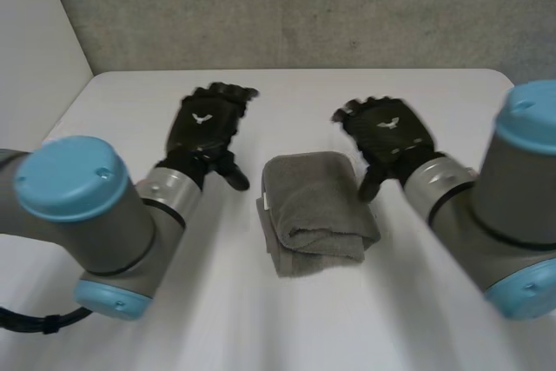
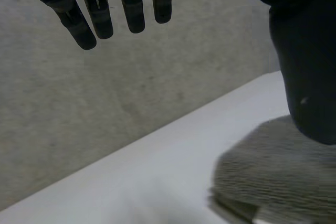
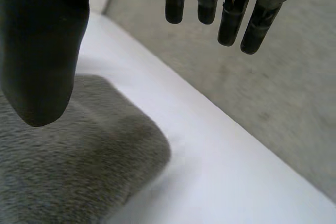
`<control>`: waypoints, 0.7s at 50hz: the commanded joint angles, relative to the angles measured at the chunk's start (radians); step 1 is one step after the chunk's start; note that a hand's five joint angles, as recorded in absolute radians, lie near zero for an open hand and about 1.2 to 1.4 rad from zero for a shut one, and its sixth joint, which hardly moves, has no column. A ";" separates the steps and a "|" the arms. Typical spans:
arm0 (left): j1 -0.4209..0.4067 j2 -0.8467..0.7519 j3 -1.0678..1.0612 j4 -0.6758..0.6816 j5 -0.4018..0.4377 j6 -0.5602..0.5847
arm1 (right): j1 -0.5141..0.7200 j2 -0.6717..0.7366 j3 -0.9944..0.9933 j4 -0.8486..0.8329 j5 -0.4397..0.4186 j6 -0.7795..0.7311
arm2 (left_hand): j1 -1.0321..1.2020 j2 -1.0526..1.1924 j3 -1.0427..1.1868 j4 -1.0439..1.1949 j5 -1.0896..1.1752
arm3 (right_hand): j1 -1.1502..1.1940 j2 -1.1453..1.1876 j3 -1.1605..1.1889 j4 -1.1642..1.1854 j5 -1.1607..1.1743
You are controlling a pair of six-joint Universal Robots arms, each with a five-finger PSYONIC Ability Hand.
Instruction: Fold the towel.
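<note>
A grey towel [image 1: 314,210] lies folded into a thick small bundle in the middle of the white table [image 1: 261,319]. My left hand [image 1: 207,126] hovers to the towel's left, fingers straight and holding nothing. In the left wrist view its fingers [image 2: 97,17] point toward the far table edge, with the towel [image 2: 278,177] beside the thumb. My right hand [image 1: 388,134] is just right of the towel's far corner, fingers spread, its thumb close to the cloth. The right wrist view shows straight fingers [image 3: 231,14] and the towel [image 3: 73,166] under the thumb, nothing pinched.
A grey concrete wall [image 1: 287,6] rises behind the table's far edge. A pale wall [image 1: 35,41] stands at the left. Both grey arms with light-blue caps [image 1: 74,180] reach in from the near corners.
</note>
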 commanded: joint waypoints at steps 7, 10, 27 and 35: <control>-0.124 -0.235 0.176 -0.098 -0.034 0.002 | -0.081 0.139 -0.002 0.001 -0.093 0.061 | -0.058 -0.059 -0.041 -0.069 -0.194 | -0.064 -0.075 -0.068 -0.080 -0.060; -0.124 -0.284 0.190 -0.111 -0.055 0.004 | -0.073 0.208 -0.034 0.001 -0.095 0.056 | -0.058 -0.059 -0.041 -0.069 -0.194 | -0.064 -0.075 -0.068 -0.080 -0.060; -0.073 -0.084 0.180 -0.233 -0.071 -0.004 | -0.073 0.100 -0.119 0.074 -0.072 0.044 | -0.081 -0.082 -0.065 -0.093 -0.218 | -0.064 -0.075 -0.068 -0.080 -0.060; -0.009 0.128 0.255 -0.376 -0.106 -0.083 | -0.084 -0.099 -0.197 0.089 0.105 0.108 | -0.081 -0.082 -0.065 -0.093 -0.218 | -0.064 -0.075 -0.068 -0.080 -0.060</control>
